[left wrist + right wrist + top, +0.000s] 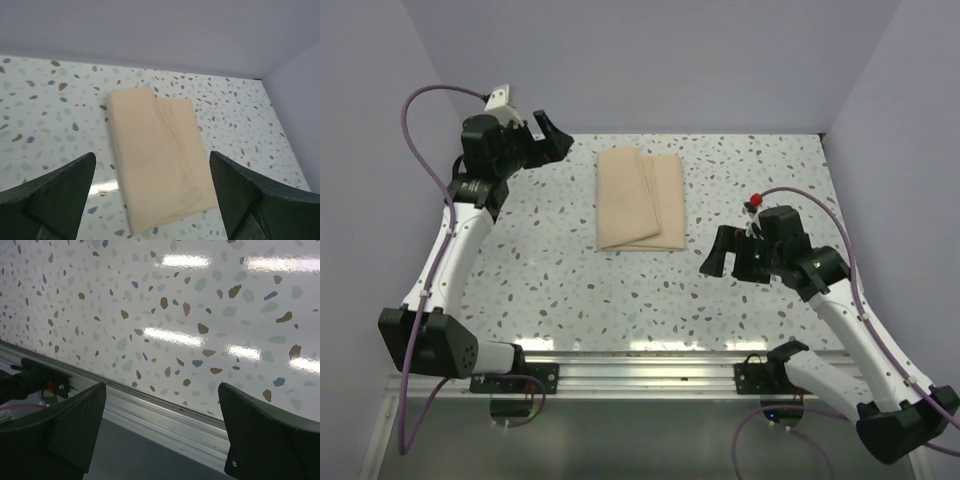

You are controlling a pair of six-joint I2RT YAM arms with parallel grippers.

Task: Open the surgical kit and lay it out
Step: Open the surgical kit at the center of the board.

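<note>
The surgical kit (640, 198) is a folded tan cloth bundle lying flat at the back middle of the speckled table; its contents are hidden inside. In the left wrist view the surgical kit (157, 155) lies ahead between the black fingertips, well below them. My left gripper (552, 140) hovers open at the back left, a short way left of the bundle. My right gripper (718, 258) is open to the right of the bundle's near corner, apart from it. The right wrist view shows bare table, the aluminium rail and grey floor between my right gripper's (162, 395) jaws.
Lavender walls close the table at the back and both sides. An aluminium rail (640, 365) runs along the table's near edge, with both arm bases bolted to it. The rail (165, 415) also shows in the right wrist view.
</note>
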